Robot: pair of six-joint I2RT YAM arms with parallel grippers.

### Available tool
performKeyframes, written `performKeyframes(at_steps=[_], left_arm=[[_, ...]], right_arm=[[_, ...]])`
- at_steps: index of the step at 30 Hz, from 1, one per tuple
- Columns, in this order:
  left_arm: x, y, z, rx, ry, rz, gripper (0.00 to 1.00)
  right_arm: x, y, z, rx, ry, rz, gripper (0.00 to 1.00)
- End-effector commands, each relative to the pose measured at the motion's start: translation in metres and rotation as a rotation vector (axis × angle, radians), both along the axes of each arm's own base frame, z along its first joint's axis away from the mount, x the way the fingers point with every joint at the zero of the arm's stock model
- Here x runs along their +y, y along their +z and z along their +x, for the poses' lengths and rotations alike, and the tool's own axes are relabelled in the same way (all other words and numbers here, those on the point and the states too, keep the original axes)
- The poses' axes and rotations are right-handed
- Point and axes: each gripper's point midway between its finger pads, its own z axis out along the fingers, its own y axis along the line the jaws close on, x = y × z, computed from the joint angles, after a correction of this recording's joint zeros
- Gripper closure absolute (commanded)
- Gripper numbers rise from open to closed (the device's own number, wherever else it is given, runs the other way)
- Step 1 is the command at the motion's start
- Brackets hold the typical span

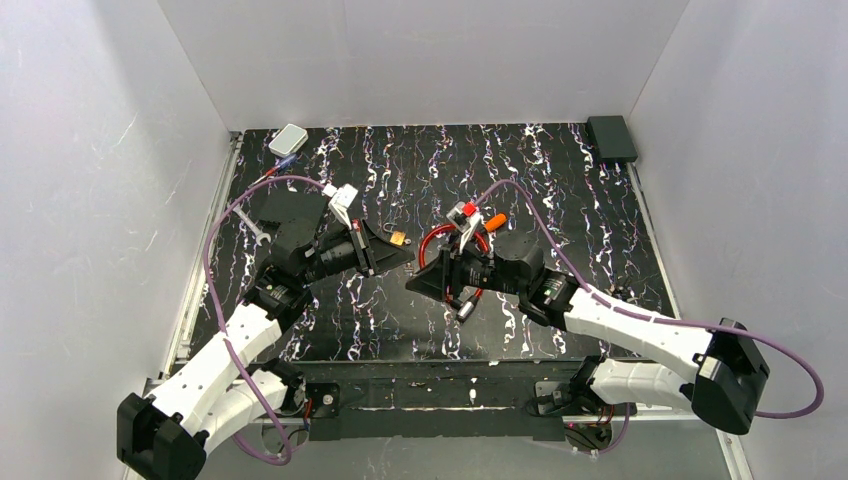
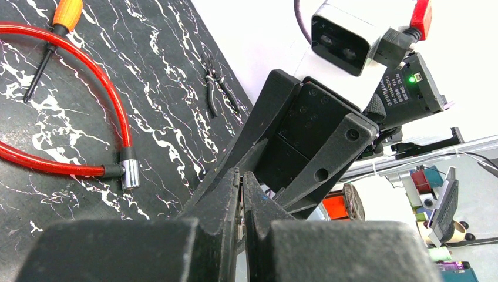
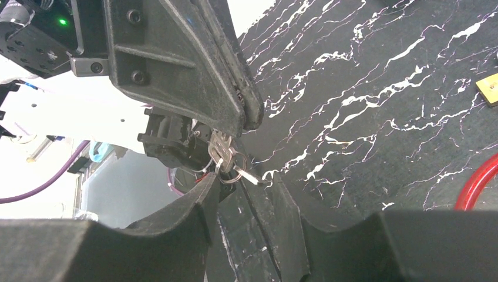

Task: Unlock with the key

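Right wrist: left fingers [image 3: 194,70] pinch the light, slippery key [image 3: 222,154]; my spread right fingers [image 3: 176,229] should take its flat head.

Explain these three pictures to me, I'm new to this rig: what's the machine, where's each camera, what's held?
Two robot arms are bolted at the table's near edge. The wide picture looks down from above; the other two come from a camera on each wrist. The left end effector is shut on a ring of silver keys. The right end effector, jaws apart, sits right at the keys' tip. On the black marbled table lie a brass padlock, a red cable lock and an orange-handled tool.
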Motion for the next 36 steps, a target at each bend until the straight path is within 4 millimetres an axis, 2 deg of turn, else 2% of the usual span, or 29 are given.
performKeyframes(at_steps=[1,5,9,11,15,20,24,28,33,36], left_arm=[[-0.0011,0.0145,-0.0012,-0.043,-0.018,-0.026,1.0],[-0.0009,0.0143,-0.0017,-0.044,-0.018,-0.028,1.0],[-0.0006,0.0144,-0.0017,-0.044,-0.014,-0.029,1.0],[-0.0005,0.0149,-0.0014,-0.044,-0.013,-0.031,1.0],[-0.0003,0.0146,-0.0014,-0.045,-0.011,-0.031,1.0],[0.0003,0.0142,-0.0013,-0.048,-0.007,-0.031,1.0],[-0.0001,0.0139,-0.0003,-0.047,-0.007,-0.029,1.0],[-0.0009,0.0145,-0.0004,-0.049,-0.013,-0.028,1.0],[-0.002,0.0129,-0.0014,-0.044,-0.026,-0.025,1.0],[-0.0025,0.011,-0.0019,-0.042,-0.032,-0.022,1.0]], right_arm=[[0.0069,0.0423,0.0057,-0.091,0.005,0.093,0.51],[0.0076,0.0458,0.0069,-0.105,0.007,0.085,0.39],[0.0078,0.0481,0.0076,-0.111,0.006,0.083,0.39],[0.0088,0.0477,0.007,-0.112,0.012,0.083,0.45],[0.0101,0.0433,0.0064,-0.106,0.02,0.076,0.64],[0.0093,0.0403,0.003,-0.108,0.038,0.069,0.67],[0.0073,0.0408,0.0012,-0.119,0.044,0.067,0.79],[0.0068,0.0408,0.0029,-0.122,0.034,0.065,0.84],[0.0089,0.04,0.0059,-0.123,0.026,0.062,0.98],[0.0092,0.0414,0.0078,-0.125,0.018,0.063,0.99]])
